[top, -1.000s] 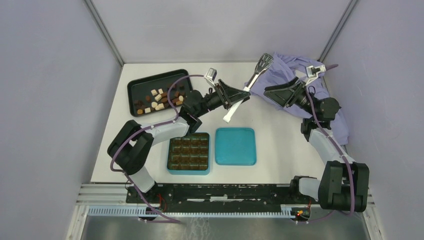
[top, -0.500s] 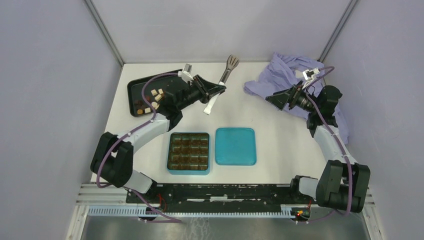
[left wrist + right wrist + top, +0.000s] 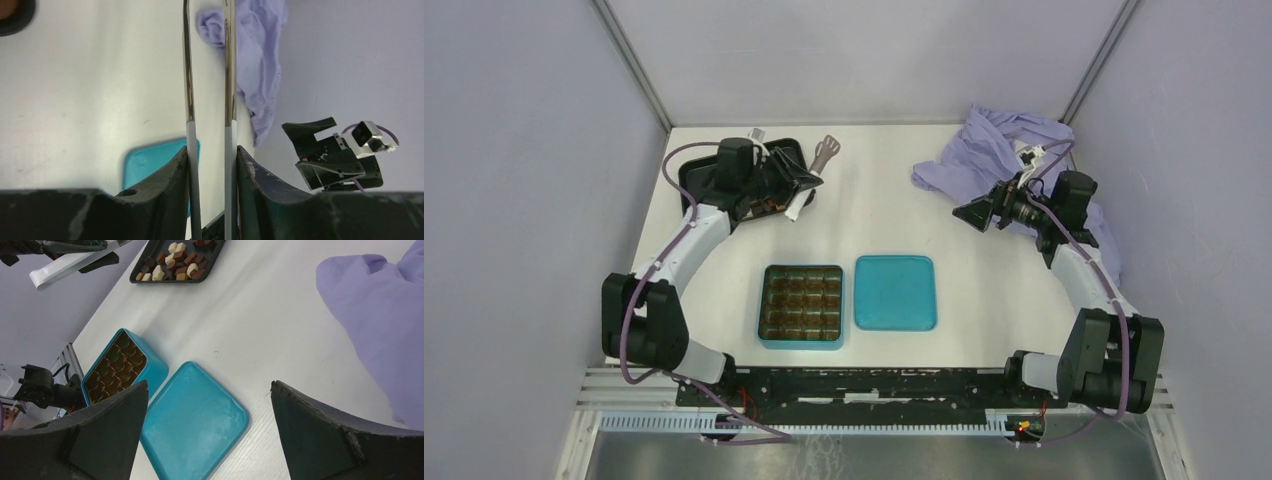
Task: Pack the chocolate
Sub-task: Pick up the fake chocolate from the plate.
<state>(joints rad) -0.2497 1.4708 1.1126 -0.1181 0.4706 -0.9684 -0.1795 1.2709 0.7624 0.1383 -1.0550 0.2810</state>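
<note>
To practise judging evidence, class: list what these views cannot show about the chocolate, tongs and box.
- Right wrist view: the black tray runs off the top edge, so the chocolate cannot be counted.
- Top view: the left arm covers most of that tray.
- Left wrist view: the top edge cuts off the tongs held in the left tool; tips unseen.
- Top view: box cells too small and dark to judge.

Glossy metal tongs, matt lilac cloth
</note>
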